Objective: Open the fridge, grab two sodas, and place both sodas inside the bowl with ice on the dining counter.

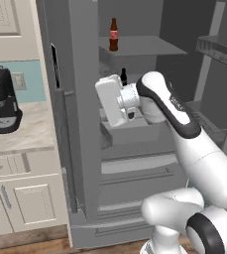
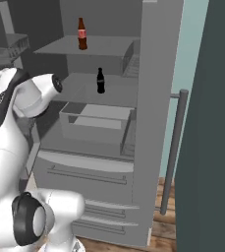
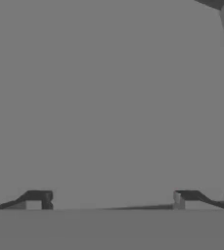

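Fridge (image 2: 153, 98) open; gripper (image 3: 111, 199) spread wide, empty, facing bare grey. Best aimed at inside of left fridge door, pushing it wider open.

A home kitchen. The tall grey fridge (image 1: 85, 124) stands open, its shelves bare but for two cola bottles, one on the top shelf (image 1: 114, 34) and one lower (image 2: 100, 80), with pull-out drawers below. At about nine o'clock from it, cream panelled cabinets (image 1: 16, 198) carry a marbled counter (image 1: 26, 129) with a black coffee machine (image 1: 3, 99), beneath a pale blue wall with a socket (image 1: 19, 81). The floor is wood planks (image 2: 165, 216).
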